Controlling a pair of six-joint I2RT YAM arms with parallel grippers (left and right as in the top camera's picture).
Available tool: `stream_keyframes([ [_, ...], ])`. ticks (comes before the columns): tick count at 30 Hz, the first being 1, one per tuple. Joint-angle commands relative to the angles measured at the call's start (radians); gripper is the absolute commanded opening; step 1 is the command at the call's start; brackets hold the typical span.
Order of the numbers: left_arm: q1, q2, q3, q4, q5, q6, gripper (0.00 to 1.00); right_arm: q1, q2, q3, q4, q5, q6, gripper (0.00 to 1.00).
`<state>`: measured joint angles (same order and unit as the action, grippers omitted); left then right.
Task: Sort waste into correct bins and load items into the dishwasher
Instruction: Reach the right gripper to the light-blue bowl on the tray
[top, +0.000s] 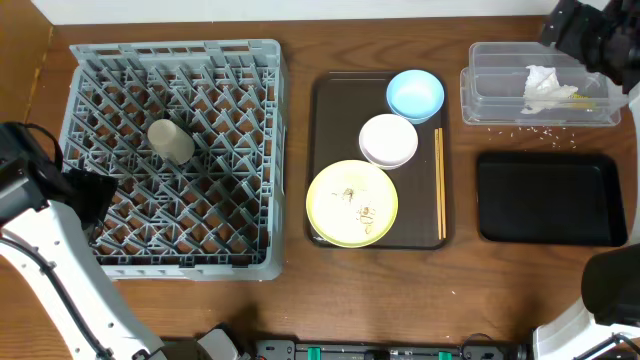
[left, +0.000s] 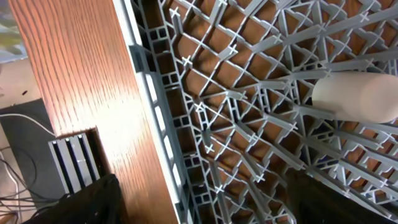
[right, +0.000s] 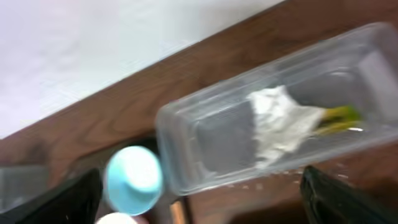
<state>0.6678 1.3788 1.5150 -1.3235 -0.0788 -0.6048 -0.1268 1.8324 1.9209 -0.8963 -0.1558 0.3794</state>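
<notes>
While left jaws (left: 205, 202) and right jaws (right: 205, 202) sit released and empty, step in hand looks like loading the next dish. Left pair hangs over the rack (left: 155, 118) rim: rise clear of the pegs before swinging to the tray (top: 325, 150). Cup (left: 360, 96) lies on its side in the rack, ahead-right of them, long axis roughly along their opening line, rounded end toward their centreline. Right pair: tub (right: 171, 134) just ahead, napkin (right: 280, 127) inside.
</notes>
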Motion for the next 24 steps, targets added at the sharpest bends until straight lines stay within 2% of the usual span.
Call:
stream_keyframes([
  [1, 0.005, -0.004, 0.0, -0.003, -0.011, -0.019, 0.87, -0.001, -0.003, -0.003, 0.018, -0.174, 0.083, 0.99],
  [6, 0.005, -0.004, 0.0, -0.003, 0.012, -0.122, 0.88, 0.047, 0.003, -0.003, 0.021, -0.205, 0.061, 0.99],
  [9, 0.005, -0.004, 0.0, -0.003, 0.011, -0.123, 0.88, 0.102, 0.018, -0.005, 0.022, -0.168, 0.039, 0.99],
  [17, 0.005, -0.004, 0.0, -0.003, 0.011, -0.123, 0.89, 0.266, 0.06, -0.005, 0.032, -0.014, -0.173, 0.99],
  [24, 0.005, -0.004, 0.0, -0.003, 0.011, -0.123, 0.89, 0.346, 0.08, -0.006, 0.071, 0.032, -0.114, 0.99],
])
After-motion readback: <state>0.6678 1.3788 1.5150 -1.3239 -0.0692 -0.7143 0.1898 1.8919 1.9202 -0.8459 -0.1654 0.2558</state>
